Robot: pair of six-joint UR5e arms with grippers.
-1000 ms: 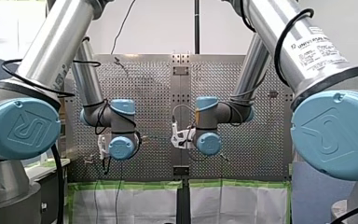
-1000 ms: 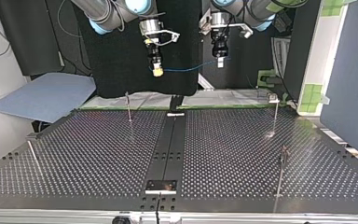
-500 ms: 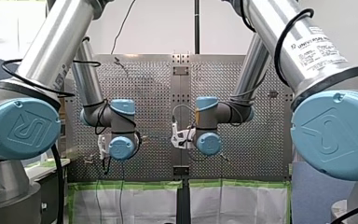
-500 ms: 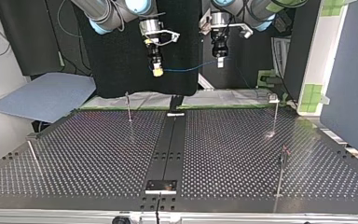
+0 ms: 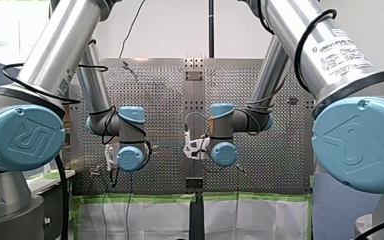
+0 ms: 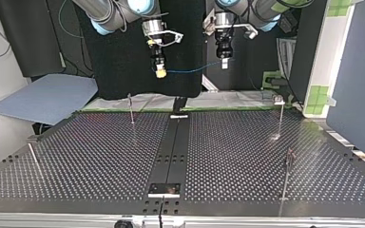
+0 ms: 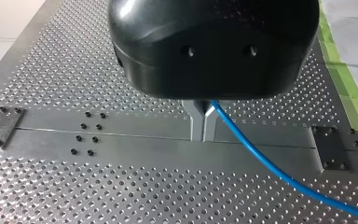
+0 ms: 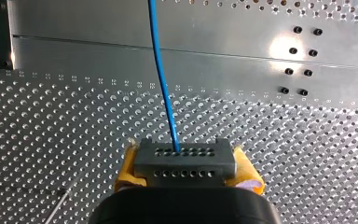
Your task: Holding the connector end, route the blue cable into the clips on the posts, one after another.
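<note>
In the top view, starting at its left, a thin post [image 6: 34,154] stands at the left edge of the desk [image 6: 100,156], and a back post [image 6: 130,108] rises at its far edge. Above and behind that one, well clear of the desk, my right arm [image 6: 100,9] points down. Its jaws are clamped on the grey connector [image 8: 185,161], which sits between the yellow pads [image 8: 127,170] in the right wrist view. From the connector the blue cable [image 6: 195,69] runs through the air, sagging slightly, across to my left arm [image 6: 259,9] at about the same height. In the left wrist view its metal fingers [image 7: 196,122] are pressed together, gripping the cable, which leaves from between them near their roots and trails off to one side over the desk. The cable hangs well apart from every post. Farther right stand a far post [image 6: 280,116] topped by a pale clip [image 6: 279,100] and a near post [image 6: 287,175] with a dark clip [image 6: 290,154].
</note>
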